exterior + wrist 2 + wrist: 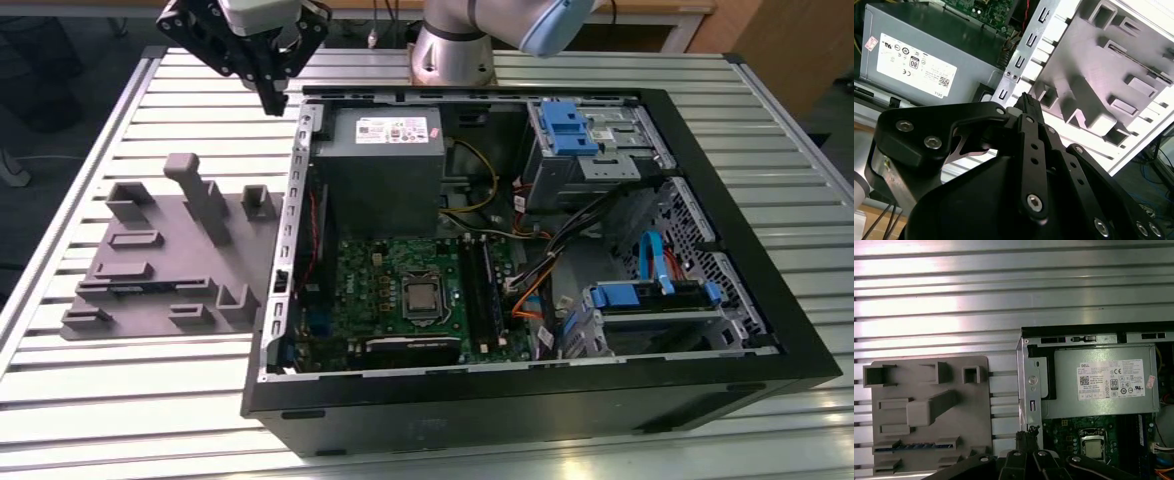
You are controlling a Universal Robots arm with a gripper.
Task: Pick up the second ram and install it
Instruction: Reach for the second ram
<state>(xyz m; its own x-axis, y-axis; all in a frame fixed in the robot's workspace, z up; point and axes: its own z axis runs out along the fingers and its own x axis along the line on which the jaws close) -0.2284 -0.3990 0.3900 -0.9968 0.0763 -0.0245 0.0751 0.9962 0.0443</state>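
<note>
The second ram (914, 446) is a thin blue-green stick lying in a slot of the grey holder tray (979, 405); in the exterior view it shows as a dark strip (144, 287) on the tray (147, 240). My gripper (275, 98) hangs high over the table's far side, between the tray and the open computer case (747, 300), well apart from the ram. Its fingers meet at a point with nothing between them in both wrist views (1026, 100) (1026, 437). The black memory slots (481, 295) run beside the processor on the green motherboard (380, 300).
A grey power supply (380, 160) fills the case's far corner nearest the gripper. Blue drive brackets (574, 125) (641, 295) and loose cables (534, 280) crowd the exterior view's right of the slots. The case's metal wall (296, 200) rises between tray and motherboard. The table is ribbed metal (134, 400).
</note>
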